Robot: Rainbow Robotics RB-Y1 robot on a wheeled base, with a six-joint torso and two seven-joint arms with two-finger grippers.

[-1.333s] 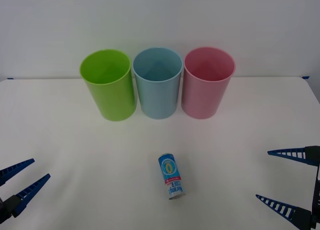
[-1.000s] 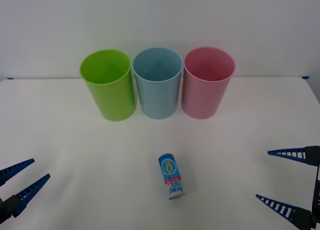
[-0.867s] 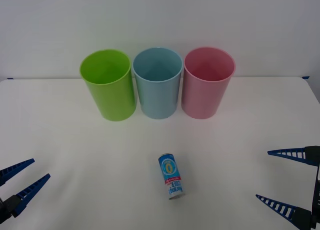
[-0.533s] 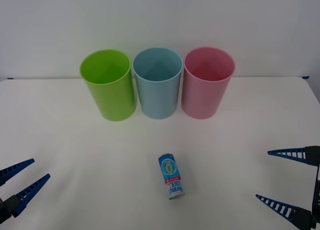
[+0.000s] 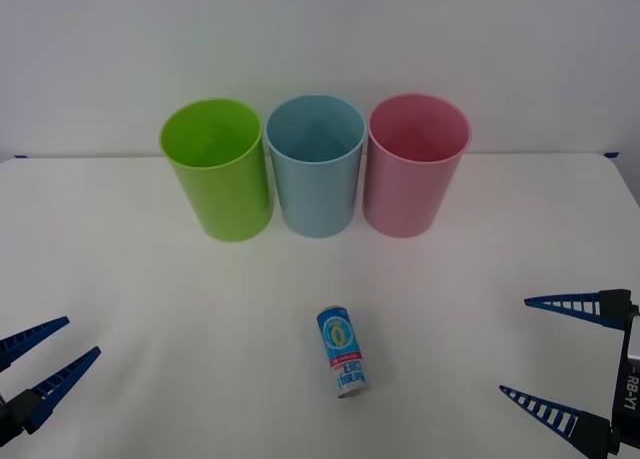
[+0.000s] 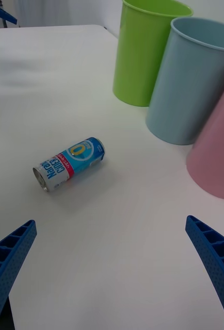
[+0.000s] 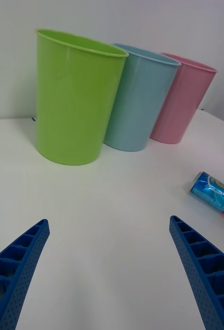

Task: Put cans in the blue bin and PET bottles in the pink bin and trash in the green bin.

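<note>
Can — on its side, mid-desk toward the front edge | likely light, smooth, thin-walled: grasp across mid-body | right gripper spread, front-right corner | left gripper spread, front-left corner — idle

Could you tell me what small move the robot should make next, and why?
Probably bring the right gripper in toward the can. The can lies on its side on the table, untouched, in front of the blue bin. Both grippers are open, and the left gripper looks a little farther off.
</note>
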